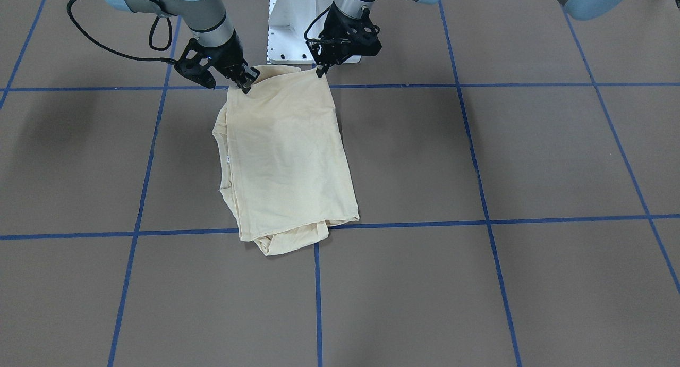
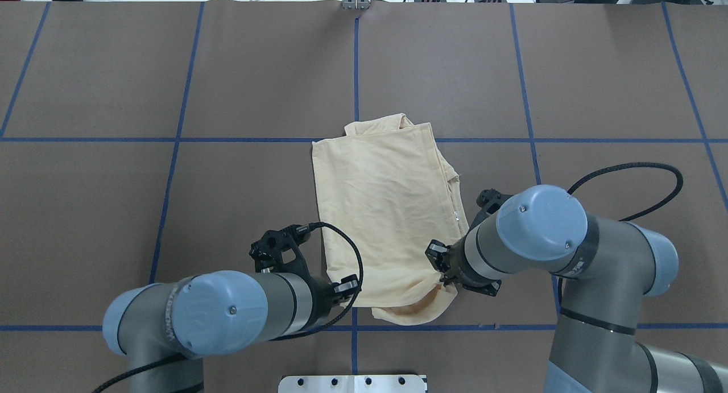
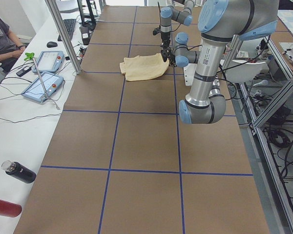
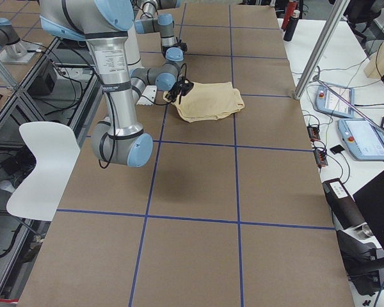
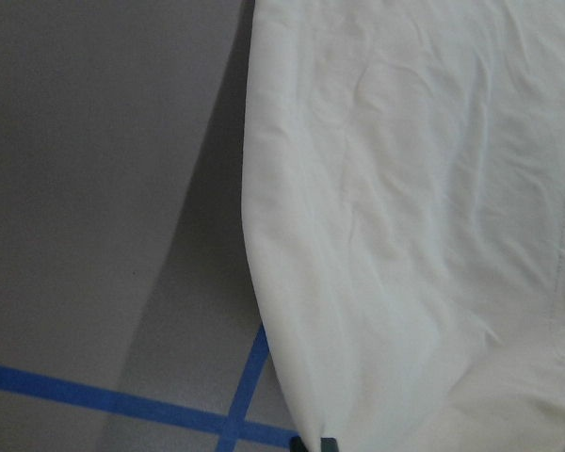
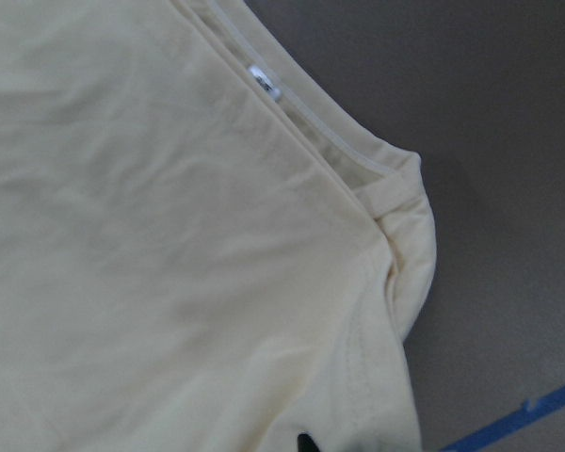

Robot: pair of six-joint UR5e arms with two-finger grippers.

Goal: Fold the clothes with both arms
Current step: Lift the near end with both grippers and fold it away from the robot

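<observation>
The folded yellow T-shirt lies in the middle of the brown table. The left gripper pinches one corner on the robot's side, its fingers squeezed nearly together. The right gripper pinches the other corner there, with cloth between its fingers.

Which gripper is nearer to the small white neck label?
Right. The right gripper is at the T-shirt corner on the neck label side; the left gripper is across the shirt's width.
</observation>
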